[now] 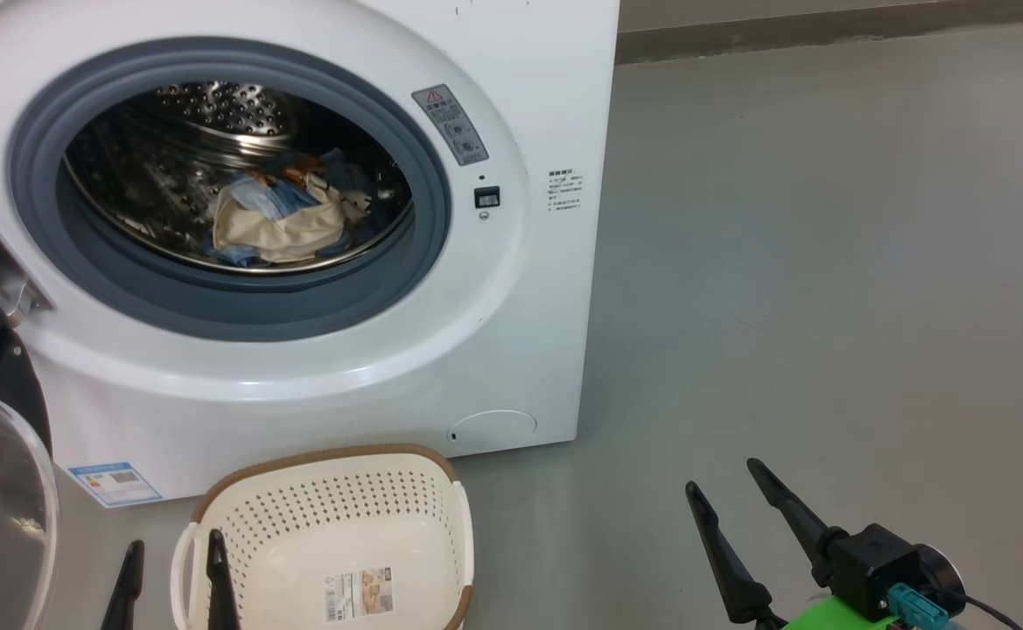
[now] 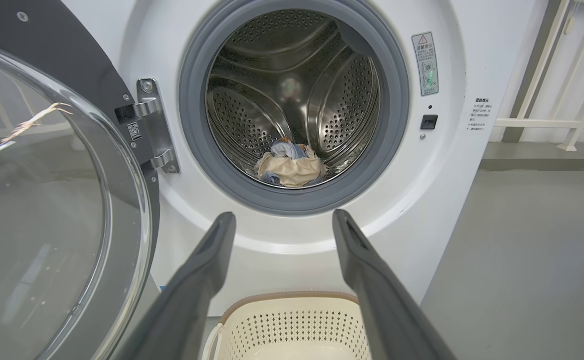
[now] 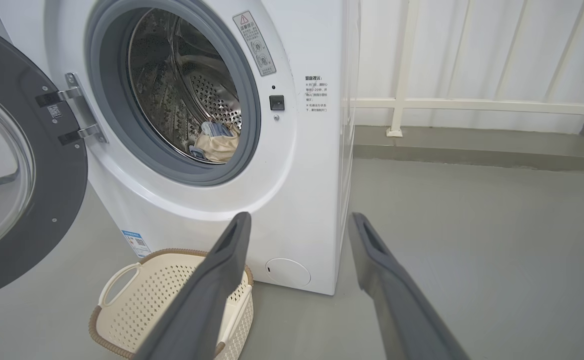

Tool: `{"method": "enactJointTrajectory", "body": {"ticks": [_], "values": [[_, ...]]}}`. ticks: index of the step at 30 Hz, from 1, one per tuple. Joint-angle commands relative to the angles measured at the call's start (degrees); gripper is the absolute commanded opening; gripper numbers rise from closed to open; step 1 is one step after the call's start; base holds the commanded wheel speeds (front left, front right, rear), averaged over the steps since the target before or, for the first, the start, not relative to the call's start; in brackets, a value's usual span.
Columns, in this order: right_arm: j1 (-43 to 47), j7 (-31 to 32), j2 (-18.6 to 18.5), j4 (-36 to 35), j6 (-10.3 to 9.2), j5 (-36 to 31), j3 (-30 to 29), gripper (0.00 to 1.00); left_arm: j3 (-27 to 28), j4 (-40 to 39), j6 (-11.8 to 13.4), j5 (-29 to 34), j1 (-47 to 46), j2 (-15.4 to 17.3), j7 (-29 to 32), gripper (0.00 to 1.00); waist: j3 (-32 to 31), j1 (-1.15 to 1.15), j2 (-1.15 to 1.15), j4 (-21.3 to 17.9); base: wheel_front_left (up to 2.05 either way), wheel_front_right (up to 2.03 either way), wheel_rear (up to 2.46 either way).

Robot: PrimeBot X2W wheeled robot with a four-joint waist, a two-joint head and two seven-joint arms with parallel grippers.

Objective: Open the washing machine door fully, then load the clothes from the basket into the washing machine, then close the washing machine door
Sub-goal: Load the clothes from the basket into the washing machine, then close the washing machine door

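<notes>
Although the clothes point(image 1: 288, 223) lay in the drum point(image 1: 213, 114) and the basket point(image 1: 327, 452) stood empty, we found the washing machine door point(image 3: 57, 210) wide open, unclosed; left gripper point(image 1: 174, 539) and right gripper point(image 1: 723, 475) gaped, holding nothing.

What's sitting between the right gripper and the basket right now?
Bare grey floor lies between the right gripper and the basket, as the head view shows. The fingers stand open, holding nothing.
</notes>
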Motion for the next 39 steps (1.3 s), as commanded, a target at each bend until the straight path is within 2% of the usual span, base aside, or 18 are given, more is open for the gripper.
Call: {"method": "enactJointTrajectory", "body": {"ticks": [1,14,30,39], "values": [[-1.0,-0.2,0.0,-1.6,0.35,0.0,1.1,1.00,1.9,-1.0,0.6,0.6,-1.6,1.0,-0.1,1.00,-0.1,0.00,0.00,0.0,0.00,0.00,0.00],[-0.9,-0.3,0.0,-1.6,0.35,0.0,1.0,1.00,1.9,-0.8,1.6,0.7,-1.9,1.0,-0.1,1.00,0.1,0.00,0.00,0.4,-0.20,0.20,0.00],[-0.9,-0.1,0.0,-1.7,0.35,-0.2,0.8,1.00,1.2,-0.6,0.9,0.7,-2.7,1.6,0.0,1.00,0.0,0.00,0.00,1.2,-1.56,1.56,0.00],[-0.8,0.0,0.0,-1.6,0.35,-0.4,0.8,1.00,0.9,-0.5,1.1,0.8,-2.7,1.7,0.0,1.00,-0.3,0.00,0.00,1.4,-0.62,0.62,0.00]]}}
